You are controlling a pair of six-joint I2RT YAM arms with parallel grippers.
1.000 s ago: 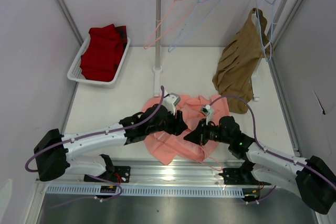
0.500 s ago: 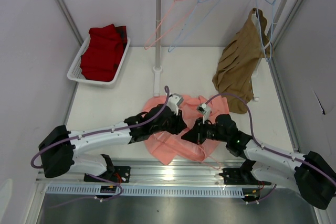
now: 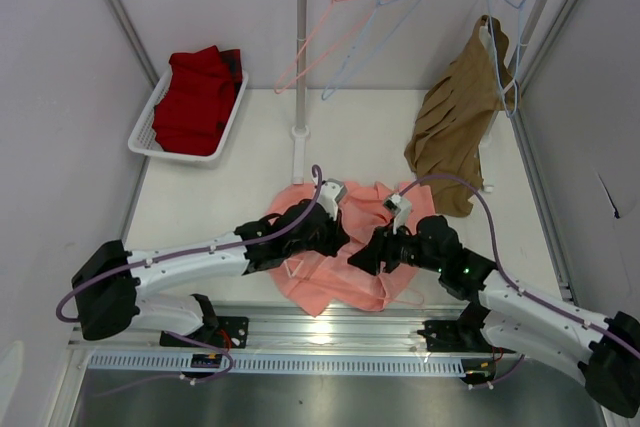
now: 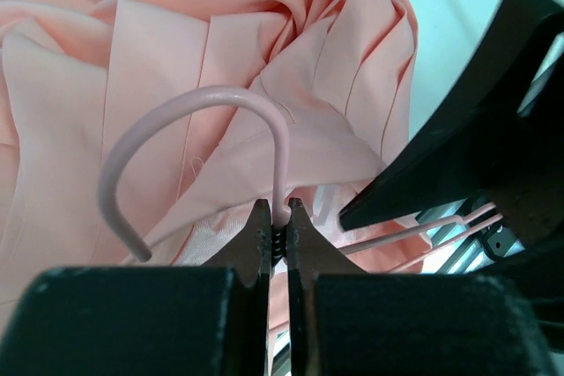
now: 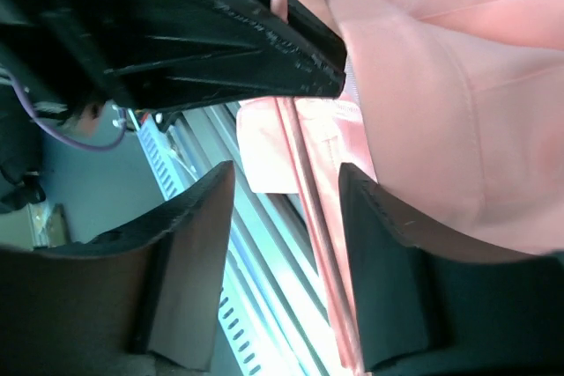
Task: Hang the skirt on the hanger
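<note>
Handing the hanger [image 4: 218, 92] between arms is the step in hand: your left gripper [image 4: 278, 233] is pinched shut on the wire neck just under the hook, while your right gripper [image 5: 284, 180] stands with jaws parted, the lower wire passing between them, both over the skirt [image 3: 335, 285] crumpled toward the near edge of the table [image 3: 200, 197]. Next, you probably need the freed right gripper to gather the skirt's waistband. Against the frame a second ago, the roles are reversed (there left is open, right clamped).
</note>
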